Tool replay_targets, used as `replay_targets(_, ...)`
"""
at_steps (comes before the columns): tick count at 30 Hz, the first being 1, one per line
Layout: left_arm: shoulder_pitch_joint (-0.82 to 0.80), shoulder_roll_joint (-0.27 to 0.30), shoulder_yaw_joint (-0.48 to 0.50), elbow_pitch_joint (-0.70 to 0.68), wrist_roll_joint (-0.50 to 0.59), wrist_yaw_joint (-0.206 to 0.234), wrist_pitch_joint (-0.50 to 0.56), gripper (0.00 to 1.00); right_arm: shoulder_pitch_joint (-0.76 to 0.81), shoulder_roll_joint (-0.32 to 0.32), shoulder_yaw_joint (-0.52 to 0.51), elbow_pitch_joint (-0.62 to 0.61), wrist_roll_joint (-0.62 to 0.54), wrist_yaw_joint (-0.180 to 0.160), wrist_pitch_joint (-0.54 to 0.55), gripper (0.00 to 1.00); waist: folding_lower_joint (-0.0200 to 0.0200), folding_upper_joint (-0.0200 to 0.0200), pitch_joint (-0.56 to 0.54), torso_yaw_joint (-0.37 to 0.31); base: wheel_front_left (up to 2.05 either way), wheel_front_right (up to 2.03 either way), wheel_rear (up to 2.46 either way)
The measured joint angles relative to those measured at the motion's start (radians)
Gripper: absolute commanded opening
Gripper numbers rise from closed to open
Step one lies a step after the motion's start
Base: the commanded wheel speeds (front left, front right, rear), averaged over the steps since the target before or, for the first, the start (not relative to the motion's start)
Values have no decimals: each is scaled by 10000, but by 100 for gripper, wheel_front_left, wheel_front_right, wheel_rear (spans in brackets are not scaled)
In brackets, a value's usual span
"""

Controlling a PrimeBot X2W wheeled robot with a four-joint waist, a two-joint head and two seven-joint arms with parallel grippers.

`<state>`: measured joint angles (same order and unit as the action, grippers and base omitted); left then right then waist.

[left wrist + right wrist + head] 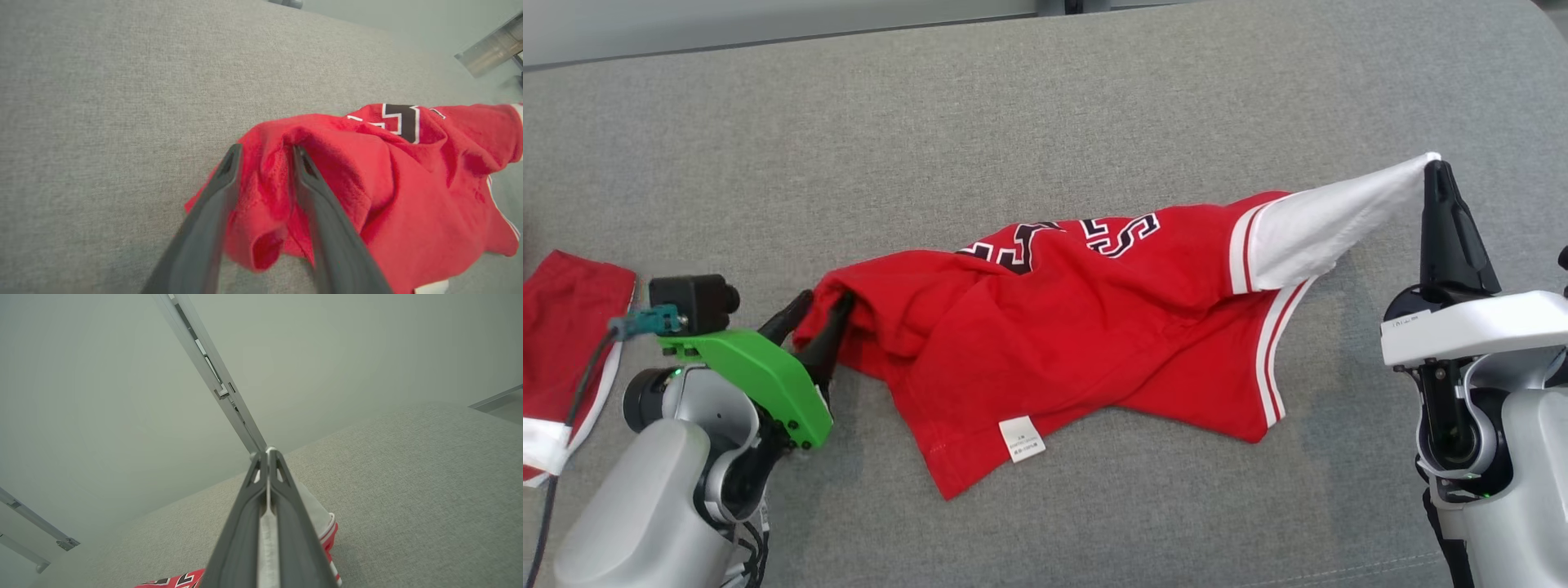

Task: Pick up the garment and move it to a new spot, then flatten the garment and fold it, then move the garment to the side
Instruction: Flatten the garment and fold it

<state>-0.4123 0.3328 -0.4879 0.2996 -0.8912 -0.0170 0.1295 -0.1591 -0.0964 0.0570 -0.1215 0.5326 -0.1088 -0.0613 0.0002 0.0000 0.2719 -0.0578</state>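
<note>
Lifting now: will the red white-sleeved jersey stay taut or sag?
Likely sags: the red jersey lies in soft folds. Probably light: the right gripper tents its white sleeve by a fingertip pinch. With left gripper fingers apart, cloth may slip.

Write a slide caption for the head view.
Left gripper straddles the bunched end of a red shirt; right gripper pinches its white sleeve.
</note>
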Motion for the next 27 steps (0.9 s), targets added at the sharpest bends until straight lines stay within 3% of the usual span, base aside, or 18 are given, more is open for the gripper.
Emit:
replay_targets(7,81,61,-324,621,579,301,-290,100,-22,21,-58,424,-13,13,-460,0,0,-1,-47,229,0,0,0)
replay_targets(12,730,67,115,711,447,734,-803,100,-19,38,-73,809,-13,73,-765,0,-1,0,-272,439,0,0,0)
replay_targets(21,2189,-1335,-384,119,-901,510,-679,100,105,44,-201,1273,36,117,-1055,0,-2,0,-681,899,0,0,0)
replay_targets(27,2390,-1542,-715,132,-880,523,-583,100,81,132,105,1469,36,261,-1068,0,-3,0,-878,996,0,0,0)
